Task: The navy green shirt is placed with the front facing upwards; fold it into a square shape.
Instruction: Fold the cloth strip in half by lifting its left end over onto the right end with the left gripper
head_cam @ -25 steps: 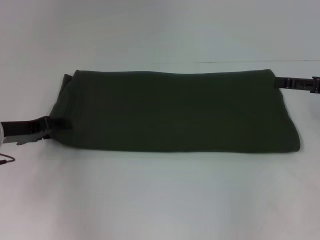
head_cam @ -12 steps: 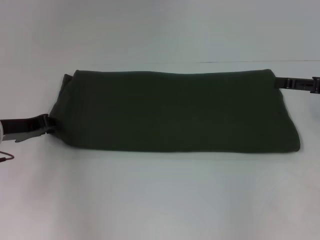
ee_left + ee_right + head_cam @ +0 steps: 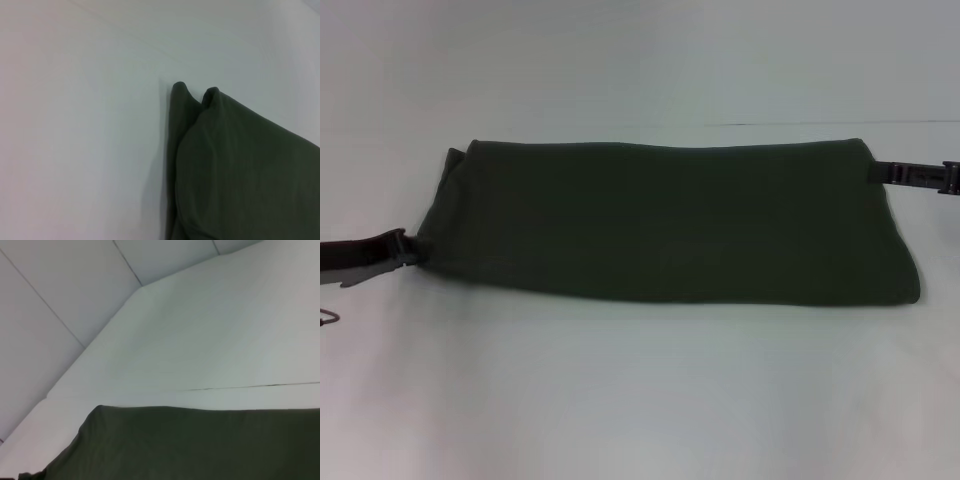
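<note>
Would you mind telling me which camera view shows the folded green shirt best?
The head view: the whole navy green shirt lies as a long folded band on the white table, both ends visible. The left wrist view shows only one layered end; the right wrist view shows just one edge.

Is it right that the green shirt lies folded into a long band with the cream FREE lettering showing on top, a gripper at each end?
Not quite. The navy green shirt is a long folded band with the left gripper and right gripper at its ends, but the head view shows plain green on top, no lettering.
</note>
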Robot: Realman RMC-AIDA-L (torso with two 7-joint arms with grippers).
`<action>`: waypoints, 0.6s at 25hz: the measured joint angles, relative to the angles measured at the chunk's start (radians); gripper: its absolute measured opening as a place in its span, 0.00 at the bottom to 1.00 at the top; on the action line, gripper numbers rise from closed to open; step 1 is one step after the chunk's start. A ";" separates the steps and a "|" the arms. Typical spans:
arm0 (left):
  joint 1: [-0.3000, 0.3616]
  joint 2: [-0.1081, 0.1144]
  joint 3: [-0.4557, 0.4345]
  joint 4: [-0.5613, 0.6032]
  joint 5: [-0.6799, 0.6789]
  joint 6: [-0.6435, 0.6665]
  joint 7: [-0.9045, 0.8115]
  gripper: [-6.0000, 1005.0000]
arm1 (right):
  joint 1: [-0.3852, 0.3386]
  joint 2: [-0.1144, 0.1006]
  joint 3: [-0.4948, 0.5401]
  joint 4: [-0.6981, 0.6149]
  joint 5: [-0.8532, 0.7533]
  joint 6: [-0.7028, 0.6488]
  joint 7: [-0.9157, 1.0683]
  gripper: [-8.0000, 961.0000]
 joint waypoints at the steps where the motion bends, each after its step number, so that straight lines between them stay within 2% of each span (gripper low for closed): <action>1: 0.006 -0.001 -0.004 0.002 -0.008 0.003 0.007 0.06 | 0.000 0.003 0.004 0.000 0.000 0.000 -0.001 0.95; 5: 0.044 -0.010 -0.025 0.026 -0.063 0.015 0.042 0.01 | -0.001 0.016 0.018 0.000 0.001 0.002 -0.006 0.95; 11: 0.113 -0.027 -0.080 0.059 -0.154 0.047 0.111 0.01 | -0.001 0.044 0.050 0.001 0.010 0.001 -0.022 0.95; 12: 0.135 -0.028 -0.131 0.059 -0.188 0.079 0.153 0.01 | -0.002 0.048 0.052 0.002 0.015 0.002 -0.024 0.95; 15: 0.158 -0.031 -0.188 0.059 -0.205 0.105 0.196 0.01 | -0.002 0.058 0.053 0.011 0.028 0.009 -0.027 0.95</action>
